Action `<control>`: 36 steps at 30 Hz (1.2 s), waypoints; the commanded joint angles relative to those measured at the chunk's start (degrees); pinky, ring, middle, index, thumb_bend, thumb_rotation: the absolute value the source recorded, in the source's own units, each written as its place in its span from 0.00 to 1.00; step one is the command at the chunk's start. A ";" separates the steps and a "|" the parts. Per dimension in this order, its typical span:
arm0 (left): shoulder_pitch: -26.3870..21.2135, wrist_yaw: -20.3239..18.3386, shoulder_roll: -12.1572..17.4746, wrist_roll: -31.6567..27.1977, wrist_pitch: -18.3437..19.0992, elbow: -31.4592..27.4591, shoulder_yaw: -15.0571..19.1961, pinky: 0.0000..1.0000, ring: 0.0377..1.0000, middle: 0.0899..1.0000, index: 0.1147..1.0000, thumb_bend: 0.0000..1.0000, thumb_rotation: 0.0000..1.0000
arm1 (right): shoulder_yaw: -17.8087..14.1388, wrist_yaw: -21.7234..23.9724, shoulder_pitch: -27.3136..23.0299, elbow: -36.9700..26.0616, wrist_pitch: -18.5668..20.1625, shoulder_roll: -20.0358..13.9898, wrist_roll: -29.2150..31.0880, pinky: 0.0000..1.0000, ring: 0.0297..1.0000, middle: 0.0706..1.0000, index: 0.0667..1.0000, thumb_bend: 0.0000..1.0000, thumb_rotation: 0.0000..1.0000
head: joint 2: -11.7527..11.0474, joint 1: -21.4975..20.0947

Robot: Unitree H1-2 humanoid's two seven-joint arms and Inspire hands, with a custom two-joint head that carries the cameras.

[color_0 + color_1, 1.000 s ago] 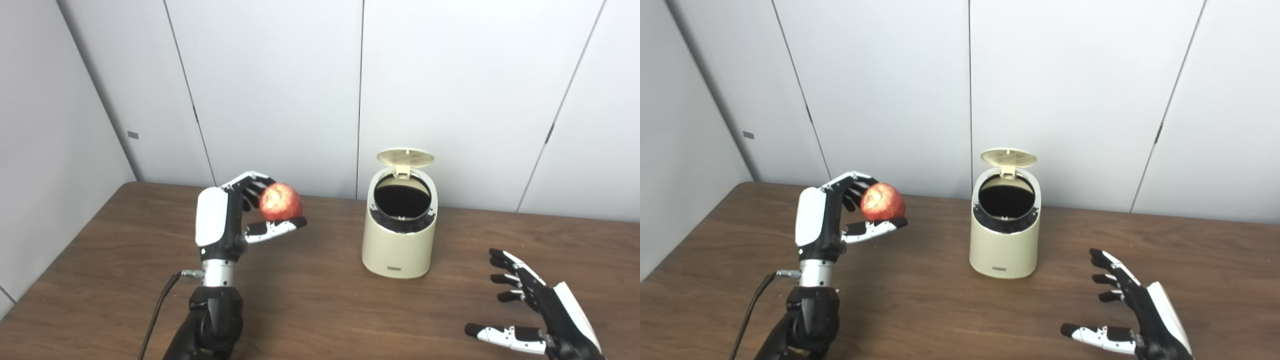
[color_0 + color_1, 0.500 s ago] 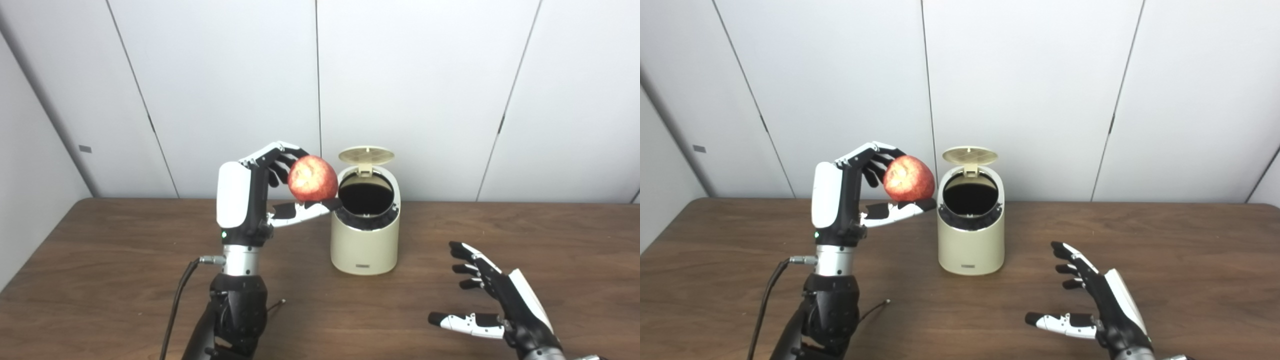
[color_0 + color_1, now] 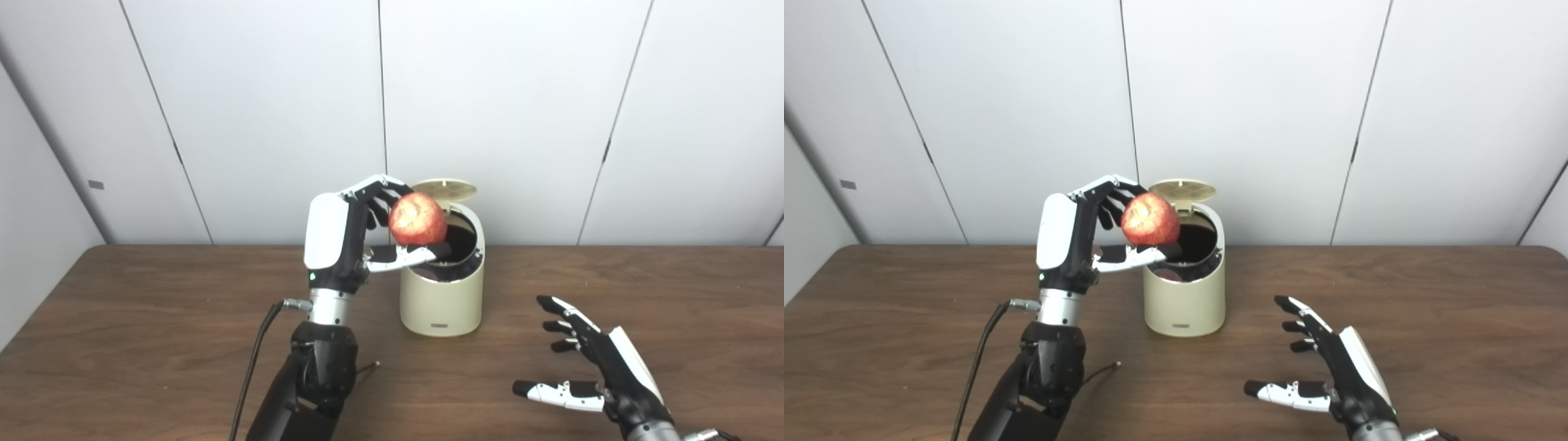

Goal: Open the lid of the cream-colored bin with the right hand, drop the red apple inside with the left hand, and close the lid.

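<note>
The cream-colored bin [image 3: 440, 303] stands mid-table near the wall, its round lid [image 3: 445, 189] tipped up at the back and the dark mouth showing. My left hand [image 3: 352, 242] is raised and shut on the red apple [image 3: 418, 219], held between fingers and thumb right over the left part of the bin's mouth. The apple hides part of the opening. My right hand [image 3: 603, 373] hovers low over the table to the right of the bin and nearer to me, open, fingers spread, holding nothing.
The wooden table [image 3: 153, 318] runs wide on both sides of the bin. White wall panels [image 3: 502, 110] rise just behind it. A black cable [image 3: 251, 367] hangs from my left wrist down to the table's front.
My left hand has carried the apple rightward, from beside the bin to over its mouth. The right hand has hardly moved. The camera has swung, shifting the whole scene.
</note>
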 commanded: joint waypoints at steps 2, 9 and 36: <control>-3.83 2.38 -0.32 0.35 -2.08 1.53 -0.13 0.25 0.31 0.38 0.44 0.52 0.00 | -0.09 -1.37 -1.46 -1.67 -2.08 0.13 -0.36 0.69 0.81 0.88 0.85 0.70 0.21 | -0.02 -0.20; -5.45 4.64 -1.18 -0.33 -3.01 6.61 -0.05 0.26 0.33 0.39 0.43 0.52 0.00 | -0.04 -1.41 -1.45 -1.88 -2.22 0.46 -0.51 0.68 0.80 0.88 0.85 0.69 0.21 | -0.17 -0.46; -8.96 3.28 0.37 -2.01 -3.69 18.88 -4.46 0.49 0.58 0.62 0.70 0.99 0.36 | -0.03 -1.71 -0.46 -2.48 -2.42 0.79 -0.86 0.69 0.80 0.88 0.85 0.67 0.21 | -0.02 -0.85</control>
